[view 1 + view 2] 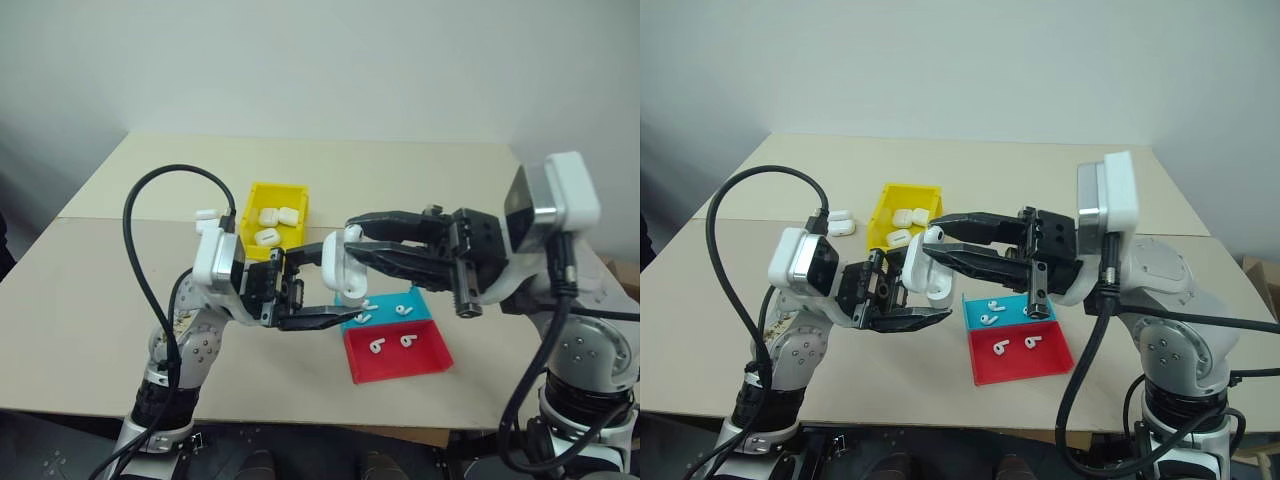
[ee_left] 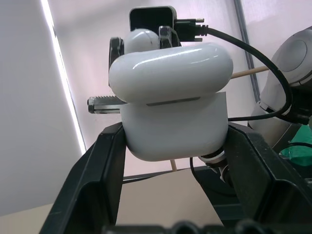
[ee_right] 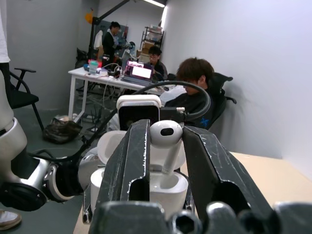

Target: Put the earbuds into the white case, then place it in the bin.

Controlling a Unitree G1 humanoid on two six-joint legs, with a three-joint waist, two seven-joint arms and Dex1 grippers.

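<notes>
Plainly the small glossy white pebble-shaped case (image 2: pixel 170 107), clamped by its body in the left gripper (image 1: pixel 310 290) above the table, looks light and slippery, while the right gripper (image 3: pixel 165 146) pinches a tiny smooth white plastic earbud (image 3: pixel 165 136) over its open well.

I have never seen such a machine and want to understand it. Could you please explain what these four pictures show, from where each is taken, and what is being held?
This is a humanoid robot with two arms, each ending in two black fingers. Two pictures look down from its head; the other two look along each wrist. The left gripper holds an open white case. The right gripper pinches one earbud over that case. On the table stand a yellow bin with three closed cases, a blue tray and a red tray with more earbuds, and another case beside the bin. The right wrist picture shows people at desks behind.
</notes>
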